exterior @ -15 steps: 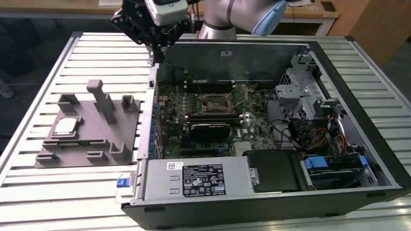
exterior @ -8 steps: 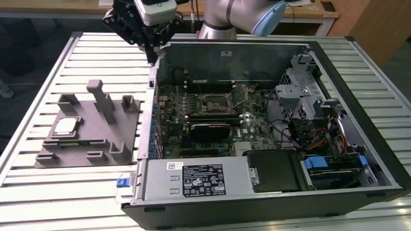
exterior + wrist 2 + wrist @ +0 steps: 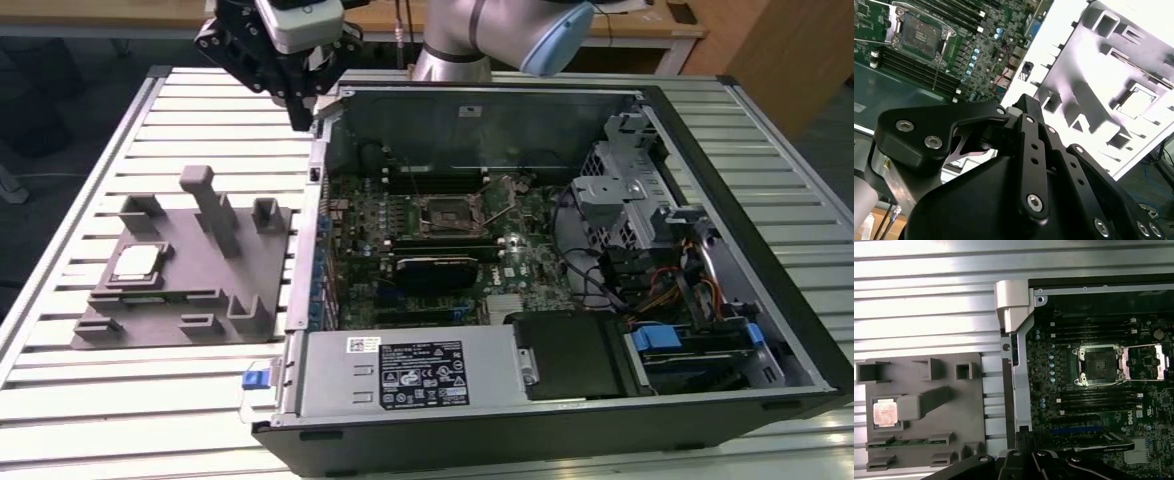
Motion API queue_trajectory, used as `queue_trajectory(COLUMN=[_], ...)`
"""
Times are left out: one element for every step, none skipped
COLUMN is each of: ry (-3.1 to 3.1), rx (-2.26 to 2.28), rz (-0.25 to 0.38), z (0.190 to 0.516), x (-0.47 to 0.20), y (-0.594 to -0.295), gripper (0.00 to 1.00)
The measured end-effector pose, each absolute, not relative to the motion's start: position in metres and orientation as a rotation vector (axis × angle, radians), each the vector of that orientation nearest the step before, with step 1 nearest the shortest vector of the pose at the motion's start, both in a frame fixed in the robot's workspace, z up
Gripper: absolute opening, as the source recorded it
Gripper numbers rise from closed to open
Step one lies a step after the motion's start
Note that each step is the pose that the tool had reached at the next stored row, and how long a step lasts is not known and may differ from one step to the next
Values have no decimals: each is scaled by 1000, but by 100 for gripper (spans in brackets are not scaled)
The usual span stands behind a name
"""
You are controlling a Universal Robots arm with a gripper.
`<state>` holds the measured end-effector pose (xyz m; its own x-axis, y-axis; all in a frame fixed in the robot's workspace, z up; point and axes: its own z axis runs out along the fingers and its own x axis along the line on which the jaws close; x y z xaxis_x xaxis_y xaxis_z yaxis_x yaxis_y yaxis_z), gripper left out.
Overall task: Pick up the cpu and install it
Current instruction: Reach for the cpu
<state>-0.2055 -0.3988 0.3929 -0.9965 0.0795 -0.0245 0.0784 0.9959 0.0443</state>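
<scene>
- On the grey tray (image 3: 174, 322), at the exterior view's left, the cpu (image 3: 136, 262) lies flat in its square pocket with the pale top up. Nothing touches it, so the pick-up is not yet done.
- Inside the open computer case (image 3: 400, 375), the socket (image 3: 445, 212) on the motherboard (image 3: 387, 235) sits bare. In the first wrist view its hold-down frame (image 3: 1146, 361) is swung aside, so the seat looks ready, but the whole install is left to do.
- The pincer (image 3: 302, 112) hangs high over the far corner of the case on the tray side, well apart from both cpu and socket. It carries no chip, and it is clenched on nothing.
- Around the cpu, the pocket's low rim frames it closely. A tall post (image 3: 214, 210) and other grey uprights stand near. Coming from straight above looks like the open way in, by my judgement.
- Between tray and socket stands the upright case wall (image 3: 316, 200), an edge any carried chip would have to clear.
- Around the socket, memory slots (image 3: 1094, 395) lie close on two sides. The room above it is open, since the case has no side panel on.
- The slatted surface (image 3: 80, 420) carries tray and case side by side, close together.
</scene>
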Motion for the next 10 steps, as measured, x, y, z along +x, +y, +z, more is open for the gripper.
queue_trajectory(ry=[3112, 3112, 3112, 3112, 3112, 3112, 3112, 3112, 3112, 3112], rx=[123, 123, 123, 123, 123, 123, 123, 123, 123, 124], rz=[67, 68, 68, 68, 68, 68, 68, 68, 68, 68], z=[393, 393, 393, 393, 393, 393, 393, 393, 393, 393], x=[-207, -209, -210, -212, -214, -215, -217, -218, -220, -221], y=[-399, -399, -399, -399, -399, -399, -399, -399, -399, -399], gripper=[11, 11, 11, 11, 11, 11, 11, 11, 11, 11])
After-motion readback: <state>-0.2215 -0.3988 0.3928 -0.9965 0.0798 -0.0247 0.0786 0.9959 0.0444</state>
